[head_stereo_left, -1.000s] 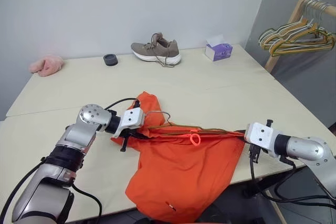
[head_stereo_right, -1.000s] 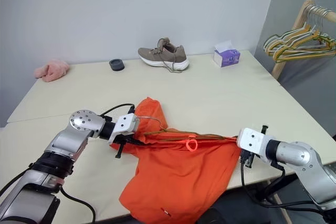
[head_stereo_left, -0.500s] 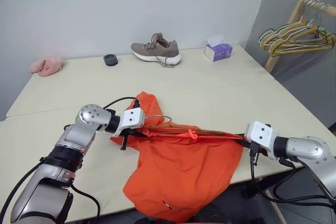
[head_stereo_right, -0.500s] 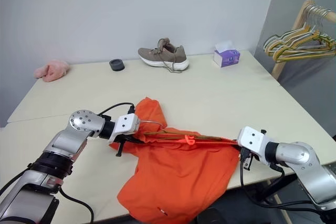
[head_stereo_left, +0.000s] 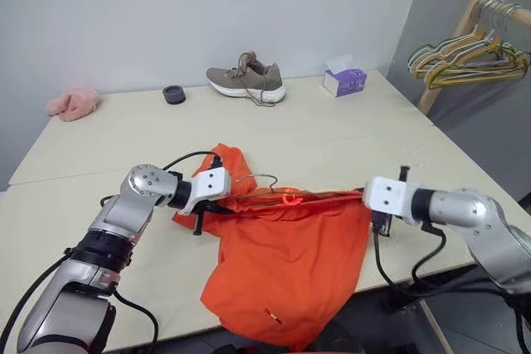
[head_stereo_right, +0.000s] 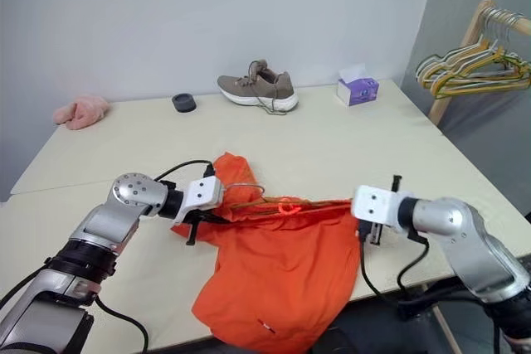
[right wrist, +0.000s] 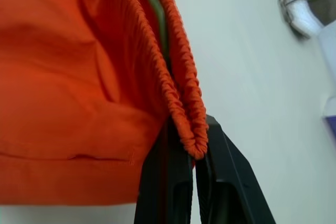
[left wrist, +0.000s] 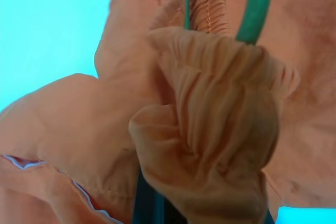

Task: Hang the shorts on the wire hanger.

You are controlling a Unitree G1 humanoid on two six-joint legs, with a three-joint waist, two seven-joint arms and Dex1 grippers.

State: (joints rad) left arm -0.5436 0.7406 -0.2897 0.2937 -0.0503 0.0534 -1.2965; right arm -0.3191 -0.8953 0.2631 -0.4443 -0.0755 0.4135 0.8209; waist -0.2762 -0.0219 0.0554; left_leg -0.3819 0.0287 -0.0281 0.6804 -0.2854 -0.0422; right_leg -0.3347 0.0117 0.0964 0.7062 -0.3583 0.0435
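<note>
Head views: one shorts (head_stereo_left: 290,263) is held stretched over the table (head_stereo_left: 348,138) edge, one wire hanger (head_stereo_left: 264,178) inside the waistband. One shoe (head_stereo_left: 246,78) and one tissue box (head_stereo_left: 345,81) are counted; no writing is legible.

Left wrist view: the left gripper (head_stereo_left: 202,210) is clamped on bunched waistband.

Right wrist view: the right gripper (right wrist: 195,182) is closed on the waistband end.

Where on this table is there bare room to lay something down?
Bare table runs between the shorts and the back row: pink cloth, black disc, shoe, tissue box. The near left corner is also bare. It is crowded in front, where both grippers stretch the waistband over the wire hanger.
</note>
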